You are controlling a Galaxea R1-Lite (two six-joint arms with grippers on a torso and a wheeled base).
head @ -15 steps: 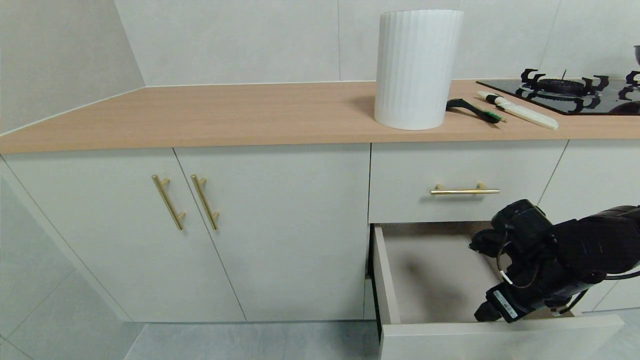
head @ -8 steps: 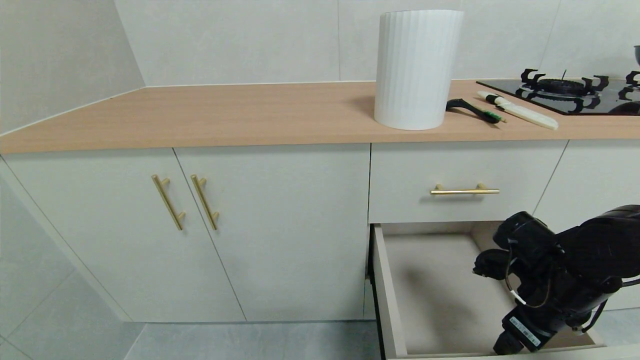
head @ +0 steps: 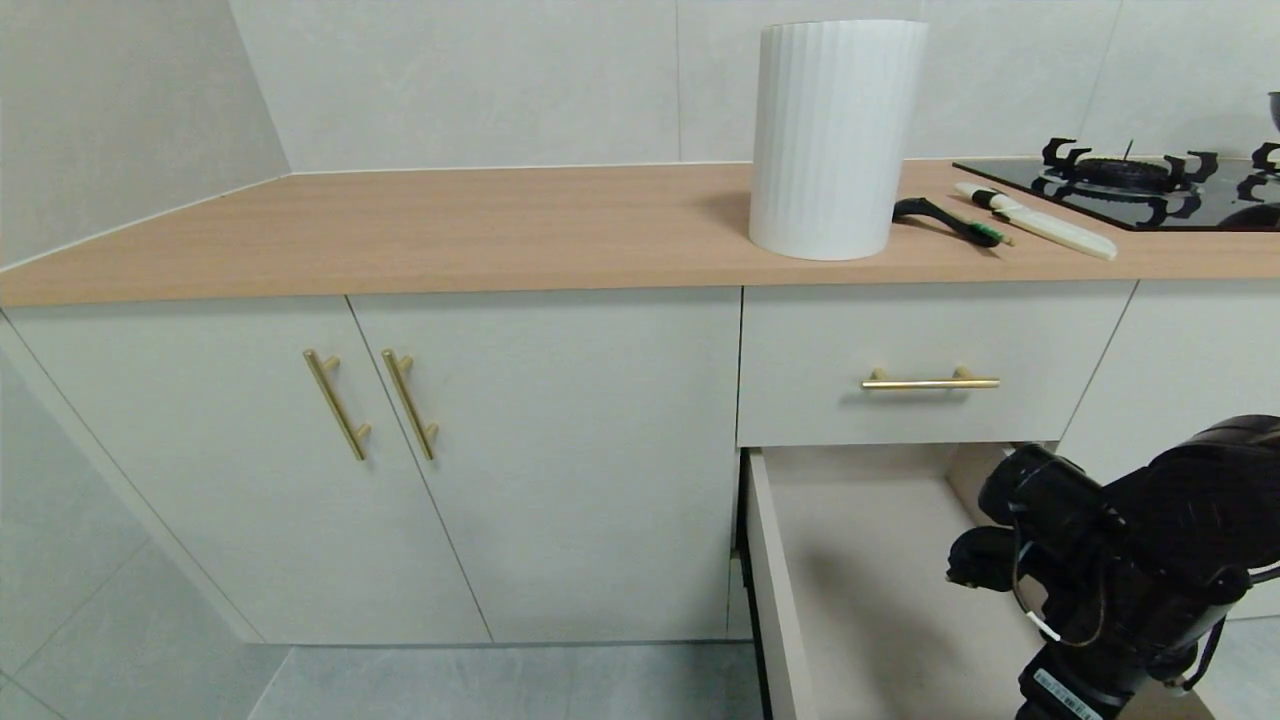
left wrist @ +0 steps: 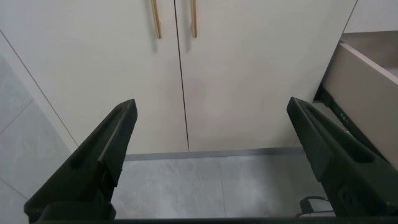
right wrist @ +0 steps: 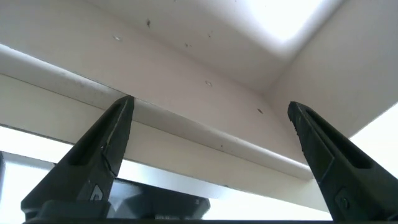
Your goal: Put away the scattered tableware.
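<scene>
A white knife (head: 1040,220) and a black-handled utensil (head: 945,220) lie on the wooden counter (head: 450,225), to the right of a tall white ribbed container (head: 830,140). Below them the lower drawer (head: 880,560) stands pulled far out, with nothing on its visible floor. My right arm (head: 1120,570) hangs over the drawer's front right corner. In the right wrist view my right gripper (right wrist: 210,104) is open, its fingers spread across a pale edge of the drawer (right wrist: 205,140). My left gripper (left wrist: 210,102) is open and holds nothing; it faces the cabinet doors (left wrist: 249,62) low near the floor.
A closed upper drawer with a gold handle (head: 930,381) sits above the open one. Two cabinet doors with gold handles (head: 370,400) are to the left. A black gas hob (head: 1130,180) fills the counter's far right. The open drawer's side (left wrist: 367,68) juts out beside my left gripper.
The lower drawer has slid further out toward me, and my right arm has moved back with its front. The left arm's motion cannot be judged.
</scene>
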